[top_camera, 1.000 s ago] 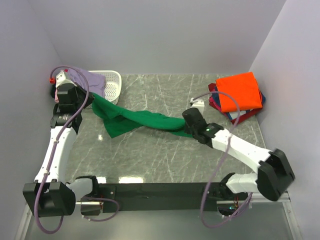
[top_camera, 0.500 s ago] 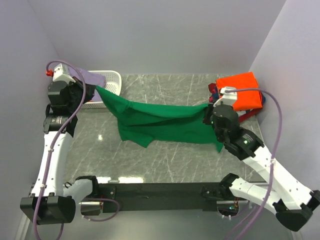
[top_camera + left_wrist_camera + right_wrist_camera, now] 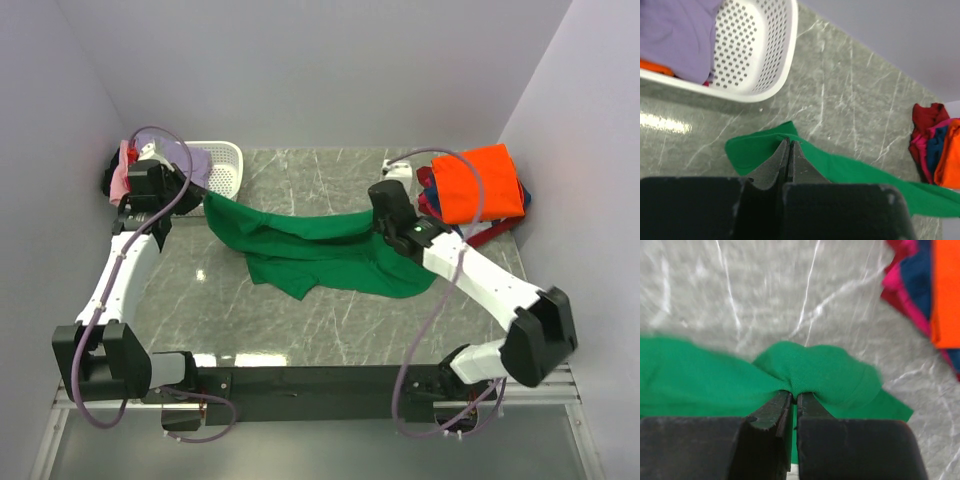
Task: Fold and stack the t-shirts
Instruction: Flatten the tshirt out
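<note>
A bright green t-shirt [image 3: 310,245] hangs stretched between both grippers above the middle of the table, its lower part sagging onto the marble. My left gripper [image 3: 788,142] is shut on the shirt's left end [image 3: 755,150], near the basket. My right gripper [image 3: 795,396] is shut on a bunched fold of the green t-shirt [image 3: 825,372] at its right end. An orange t-shirt [image 3: 480,182] tops a folded pile at the back right, with red [image 3: 925,117], pink and navy cloth under it. A lavender t-shirt [image 3: 675,30] lies in the basket.
A white slotted plastic basket [image 3: 225,170] stands at the back left, close behind the left arm. Pale walls close in the table on the left, back and right. The arms' black base rail [image 3: 310,380] runs along the near edge.
Both grippers have come lower and nearer each other with the green shirt; the right one moved left from beside the pile. The cloth now sags more onto the table.
</note>
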